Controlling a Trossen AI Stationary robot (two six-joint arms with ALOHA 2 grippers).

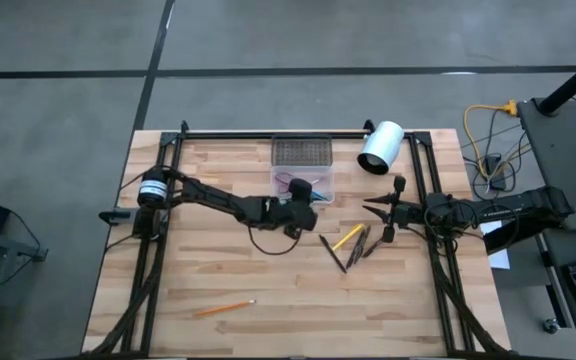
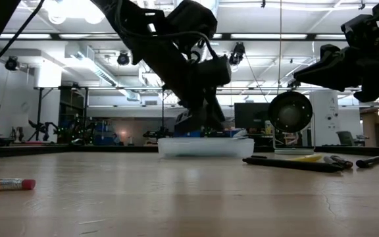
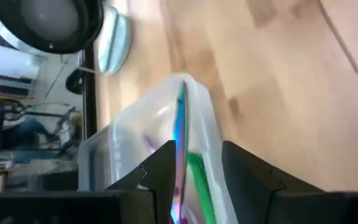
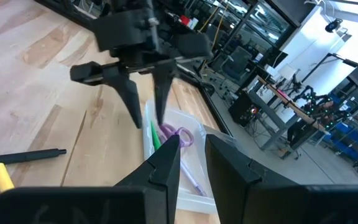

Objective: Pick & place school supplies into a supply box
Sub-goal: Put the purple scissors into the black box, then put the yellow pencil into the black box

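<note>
Hovering over supply box (image 1: 303, 180) rim, seemingly.

In the high view, lower centre of the supply box (image 1: 303, 170), the left tool (image 1: 306, 203) covers the near rim, and the contents show only as tiny purple and blue flecks too small to name. In the low view, the same arm blocks what lies in the box (image 2: 206, 146) at frame centre. In the left wrist view the box (image 3: 148, 146) is blurred; a blue stick (image 3: 179, 134) between the fingers (image 3: 160, 171) may be gripped, though contact is unclear. At centre right of the high view, the dark pens (image 1: 356, 246) merge together.
</note>
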